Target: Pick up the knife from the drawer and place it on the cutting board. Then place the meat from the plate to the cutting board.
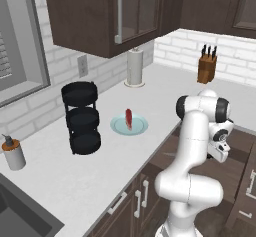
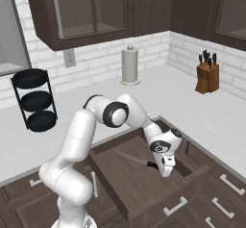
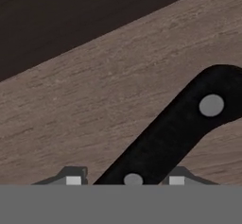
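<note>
Here we have our tool (image 2: 165, 170) lowered into the open drawer (image 2: 139, 181), its tips on either side of the knife's (image 2: 136, 160) black handle; in the hand view the two grey tips sit just clear of the handle's edges, so the jaws stand open around it, not yet pressing. We come at the handle rather than the blade because it is thicker, rounded at the butt, and riveted, which gives the pads something to hold. The knife lies flat on the drawer's grainy brown wooden floor, slim silver blade pointing toward the drawer's back left. Up on the pale speckled counter (image 1: 165, 88) the meat (image 1: 129, 118), a small red strip, rests on the shallow teal plate (image 1: 140, 129), beside the black three-tier rack (image 1: 81, 117). A tan knife block (image 2: 208, 77) and a paper towel roll (image 2: 129, 64) stand near the white brick wall. We judge the first pick is about to begin.
</note>
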Motion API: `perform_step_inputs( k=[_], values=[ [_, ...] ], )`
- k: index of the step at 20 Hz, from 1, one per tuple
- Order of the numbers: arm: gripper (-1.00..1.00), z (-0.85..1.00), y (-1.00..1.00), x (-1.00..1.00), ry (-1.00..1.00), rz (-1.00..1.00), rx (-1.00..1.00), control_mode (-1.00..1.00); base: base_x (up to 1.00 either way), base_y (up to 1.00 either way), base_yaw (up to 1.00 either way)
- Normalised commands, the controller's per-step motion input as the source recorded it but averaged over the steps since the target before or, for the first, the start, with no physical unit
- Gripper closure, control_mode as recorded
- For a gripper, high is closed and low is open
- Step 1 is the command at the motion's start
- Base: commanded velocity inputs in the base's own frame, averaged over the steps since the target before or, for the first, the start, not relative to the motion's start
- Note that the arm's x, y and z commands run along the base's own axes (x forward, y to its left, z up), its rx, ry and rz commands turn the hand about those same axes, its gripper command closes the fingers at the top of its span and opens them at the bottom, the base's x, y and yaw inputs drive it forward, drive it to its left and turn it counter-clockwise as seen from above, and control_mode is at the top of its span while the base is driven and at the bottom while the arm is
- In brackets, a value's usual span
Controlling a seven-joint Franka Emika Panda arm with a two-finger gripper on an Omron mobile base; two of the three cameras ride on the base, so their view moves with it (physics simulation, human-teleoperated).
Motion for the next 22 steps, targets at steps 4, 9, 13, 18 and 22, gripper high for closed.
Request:
perform_step_inputs(
  k=[4,9,13,18,22],
  values=[
    [1.0,-0.26,0.0,-0.13,0.03,-0.08,0.0,-1.0,0.0,0.0,0.0],
    [1.0,-0.03,-0.03,-0.29,0.02,-0.12,0.0,-1.0,0.0,0.0,0.0],
    [1.0,0.0,-0.06,-0.49,0.0,-0.16,0.0,-1.0,0.0,0.0,0.0],
    [1.0,0.13,-0.04,-0.38,0.01,-0.18,0.0,-1.0,0.0,0.0,0.0],
    [1.0,0.61,-0.14,-0.34,0.08,-0.14,0.04,-1.0,0.0,0.0,0.0]
  ],
)
